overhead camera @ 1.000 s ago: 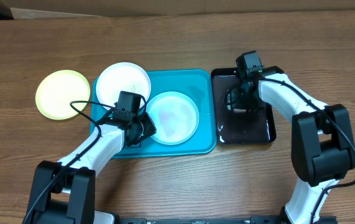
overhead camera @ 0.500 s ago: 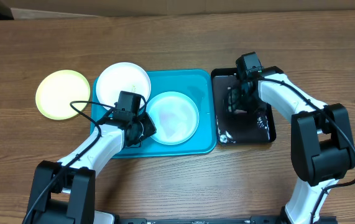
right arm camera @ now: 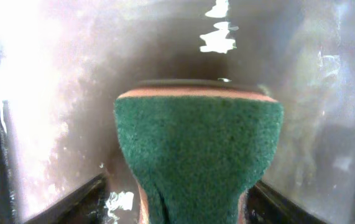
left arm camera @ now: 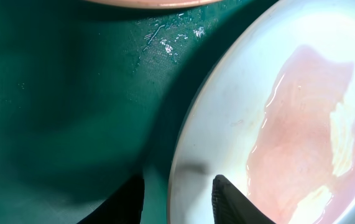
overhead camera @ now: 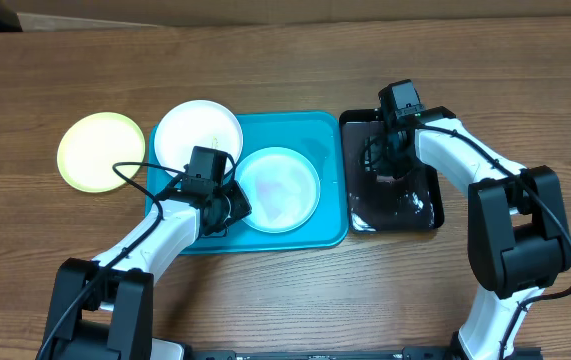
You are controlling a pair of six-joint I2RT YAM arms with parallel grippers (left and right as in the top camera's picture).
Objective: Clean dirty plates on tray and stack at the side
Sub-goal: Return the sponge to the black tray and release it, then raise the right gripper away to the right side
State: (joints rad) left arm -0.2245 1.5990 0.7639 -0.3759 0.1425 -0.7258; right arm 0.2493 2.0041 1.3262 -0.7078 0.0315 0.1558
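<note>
We judge the task barely begun: nothing is stacked.
Our right gripper (right arm camera: pixel 183 200) clamps a green scouring sponge (right arm camera: pixel 199 140) in the glossy black tray (overhead camera: pixel 431 214). Our left gripper (left arm camera: pixel 177 200) sits narrow astride the round pale blue plastic plate (overhead camera: pixel 278 188) in the turquoise plastic tray (overhead camera: pixel 330 124), and we cannot tell if it pinches. The white plate (overhead camera: pixel 198 130) overlaps the tray's rim, and the lime green plate (overhead camera: pixel 99 151) lies aside.

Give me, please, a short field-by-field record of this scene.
lime green plate: on table, left of turquoise tray
white plate: overlapping the tray's far left corner
pale blue plate: inside the tray, wet film on it
left claw: straddles the pale blue plate's rim, grip unclear
right claw: shut on a green sponge over the black tray
</note>
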